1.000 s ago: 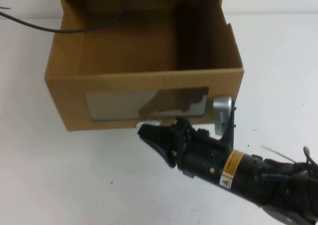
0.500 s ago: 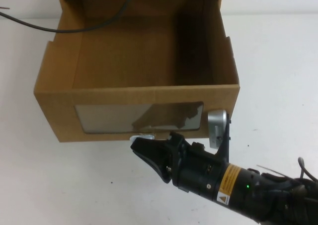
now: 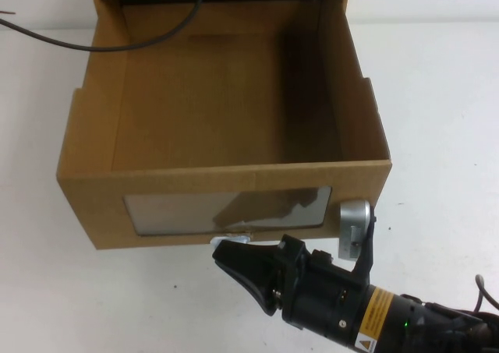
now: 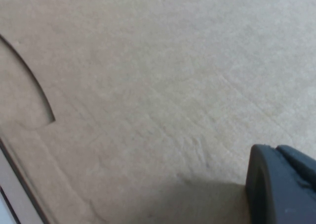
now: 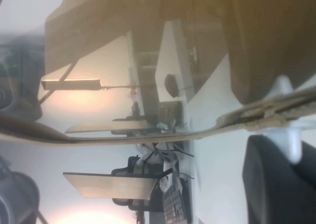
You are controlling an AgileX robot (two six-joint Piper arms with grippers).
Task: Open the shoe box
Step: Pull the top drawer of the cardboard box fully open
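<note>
L hand finger (image 4: pixel 279 184), cardboard (image 4: pixel 148 75) w/ curved cut (image 4: pixel 34 80)

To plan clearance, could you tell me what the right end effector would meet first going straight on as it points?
The right end effector, shut on the white tab, would likely meet the shoe box front wall straight away. The left end effector is close to cardboard.

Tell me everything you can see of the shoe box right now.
The shoe box is brown cardboard, open-topped and empty inside, upright on the white table. Its near wall has a clear window; a black cable crosses its far left corner. The right claw, shut, meets a pale tab under the near wall. The left claw sits close against cardboard.
</note>
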